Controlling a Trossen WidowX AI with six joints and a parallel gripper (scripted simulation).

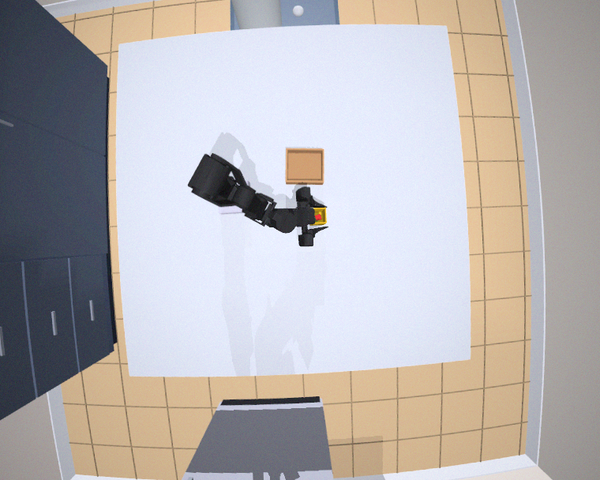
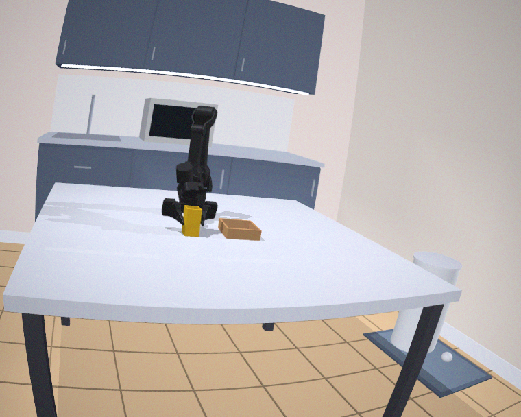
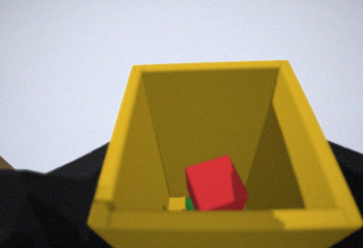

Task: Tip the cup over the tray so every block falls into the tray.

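Fingers parted around the upright yellow cup

I have the fingers [image 1: 319,230] [image 2: 178,219] on opposite sides of the yellow cup [image 1: 324,211] [image 2: 192,221] [image 3: 207,110]. They are spread, partly closed in from wide, and I'm not gripping anything with them. From the top I can make out a narrow gap on the side away from the tray; on the tray side I can't tell whether I'm touching the cup.

The cup stands upright on the tabletop [image 1: 383,155] [image 2: 251,269] [image 3: 67,42], its mouth facing up. My wrist view looks down into it: a red block [image 1: 317,217] [image 3: 211,183] sits tilted inside, with a yellow block and a bit of something green [image 3: 189,204] beside it. The near rim hides the rest, so I can't count the contents.

The shallow brown tray [image 1: 304,165] [image 2: 240,232] is near the cup, apart from it, and I see no blocks in it. My black arm [image 1: 212,178] [image 2: 199,147] reaches down from above, behind the cup in the exterior view.
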